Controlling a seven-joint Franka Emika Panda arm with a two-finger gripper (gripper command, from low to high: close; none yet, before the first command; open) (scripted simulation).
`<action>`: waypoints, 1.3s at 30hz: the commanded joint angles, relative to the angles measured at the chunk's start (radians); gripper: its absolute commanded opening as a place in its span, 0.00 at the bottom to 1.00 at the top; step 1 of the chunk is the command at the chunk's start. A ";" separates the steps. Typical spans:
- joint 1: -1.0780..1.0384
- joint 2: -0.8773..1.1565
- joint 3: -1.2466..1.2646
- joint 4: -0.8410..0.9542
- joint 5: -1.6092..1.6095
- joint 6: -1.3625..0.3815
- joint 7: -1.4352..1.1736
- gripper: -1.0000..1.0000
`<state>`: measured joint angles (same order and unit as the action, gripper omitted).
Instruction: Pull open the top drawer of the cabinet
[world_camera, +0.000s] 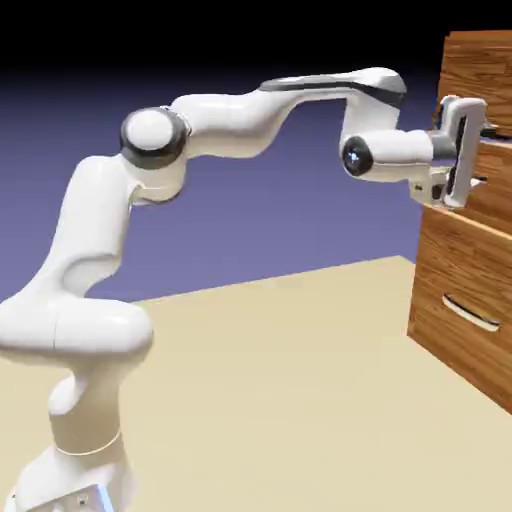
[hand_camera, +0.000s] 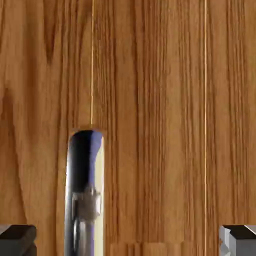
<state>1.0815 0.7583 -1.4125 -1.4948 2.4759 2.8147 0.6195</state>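
- Counted: one white arm (world_camera: 225, 125), reaching from the exterior view's left to the cabinet (world_camera: 432, 270) at its right.
- Also counted: one gripper (hand_camera: 128, 240), with two finger tips, set wide apart (spread, pinching nothing).
- Two handles in all: one slim silver bar (hand_camera: 84, 195) in the hand view, one curved handle (world_camera: 470, 312) lower down in the exterior view.
- Between the two tips in the hand view: the bar, nearer the left-hand tip, with no contact to be seen on either side.
- Two thin pale seams (hand_camera: 205, 125) in the wood, running up the hand view (one partly behind the bar).
- Top drawer (world_camera: 499, 205): in the upper part of the cabinet, right in front of the gripper, partly hidden by it in the exterior view.
- In the way there: the hand's white body, covering much of the upper wood.
- Below the curved handle's height, spreading left from the cabinet: one pale tan surface (world_camera: 270, 390).
- Behind everything: one backdrop (world_camera: 290, 220), blue-violet, darkening to black at the top.
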 joint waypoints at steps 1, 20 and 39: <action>-0.032 0.018 0.015 0.036 -0.014 0.005 0.030 0.50; 0.150 -0.022 -0.121 -0.142 0.030 -0.037 -0.044 0.00; 0.839 0.040 -0.687 -0.703 0.011 -0.128 -0.104 0.00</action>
<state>1.9204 0.7985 -2.0991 -2.1976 2.4865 2.6861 0.5155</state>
